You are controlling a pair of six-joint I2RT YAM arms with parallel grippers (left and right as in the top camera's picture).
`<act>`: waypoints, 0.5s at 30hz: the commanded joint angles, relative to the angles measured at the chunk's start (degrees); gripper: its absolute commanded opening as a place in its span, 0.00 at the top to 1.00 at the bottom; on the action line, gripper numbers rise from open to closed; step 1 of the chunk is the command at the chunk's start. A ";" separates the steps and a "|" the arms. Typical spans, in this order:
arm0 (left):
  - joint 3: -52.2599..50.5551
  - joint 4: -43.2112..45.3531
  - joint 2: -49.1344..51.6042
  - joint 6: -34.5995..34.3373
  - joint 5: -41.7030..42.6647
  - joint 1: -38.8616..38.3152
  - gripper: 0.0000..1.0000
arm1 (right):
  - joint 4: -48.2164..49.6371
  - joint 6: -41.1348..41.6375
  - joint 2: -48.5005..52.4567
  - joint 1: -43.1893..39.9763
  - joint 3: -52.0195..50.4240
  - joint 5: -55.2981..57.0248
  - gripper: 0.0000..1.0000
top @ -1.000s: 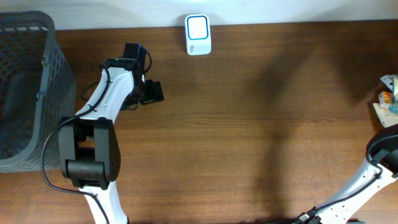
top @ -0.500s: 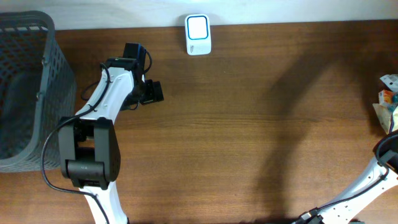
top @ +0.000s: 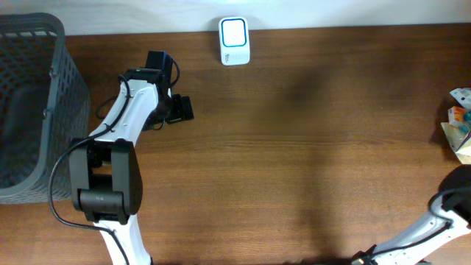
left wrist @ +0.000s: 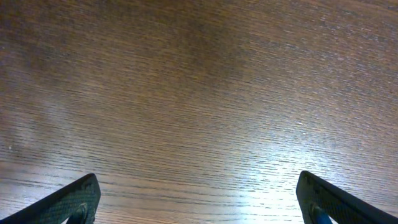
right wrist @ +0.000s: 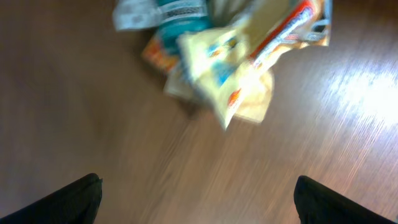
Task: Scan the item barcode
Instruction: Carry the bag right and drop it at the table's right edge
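Wooden table (top: 294, 147) from overhead: white barcode scanner (top: 235, 40) at far edge, grey mesh basket (top: 29, 110) at left, heap of snack packets (top: 460, 121) at right edge. Left wrist: left gripper (left wrist: 199, 199) with jaws spread wide, empty, over bare wood. Right wrist: right gripper (right wrist: 199, 199) likewise spread, empty; blurred snack packets well below the fingertips.

In the right wrist view the packets (right wrist: 230, 56) are smeared by blur, their print unreadable; overhead the packets (top: 460, 121) are cut off by the right edge, too small to tell apart; the right arm (top: 449, 213) shows only in part at the bottom corner; the basket (top: 29, 110) runs off the left edge; each wrist view shows only the tips of its fingers (left wrist: 81, 194) (right wrist: 78, 198); the scanner (top: 234, 41) lettering is too small to read
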 commanded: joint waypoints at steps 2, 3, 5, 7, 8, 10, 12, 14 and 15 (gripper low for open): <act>-0.31 0.07 -0.72 -0.17 0.42 -0.07 0.01 | -0.35 -4.74 -11.39 7.17 -0.70 -3.45 0.01; -0.31 0.07 -0.72 -0.17 0.44 -0.07 0.01 | -0.35 -5.22 -13.75 8.57 -1.38 -3.48 0.01; -0.31 0.07 -0.72 -0.17 0.44 -0.07 0.01 | -0.35 -5.55 -18.67 11.39 -3.19 -3.48 0.01; -0.31 0.09 -0.72 -0.17 0.44 -0.07 0.01 | -0.35 -6.25 -23.76 14.62 -5.66 -3.45 0.01; -0.31 0.07 -0.72 -0.17 0.44 -0.07 0.01 | -0.35 -7.45 -26.71 16.79 -7.50 -3.43 0.01; -0.31 0.07 -0.72 -0.17 0.44 -0.07 0.01 | -0.33 -8.55 -31.17 20.28 -11.21 -3.23 0.01; -0.31 0.07 -0.72 -0.17 0.44 -0.07 0.01 | -0.33 -8.55 -35.28 23.58 -15.89 -3.21 0.01; -0.31 0.09 -0.72 -0.17 0.44 -0.07 0.01 | 0.22 -8.50 -40.87 28.22 -24.37 -3.23 0.02; -0.31 0.07 -0.72 -0.17 0.44 -0.07 0.01 | 0.74 -8.50 -42.25 29.44 -26.82 -3.21 0.01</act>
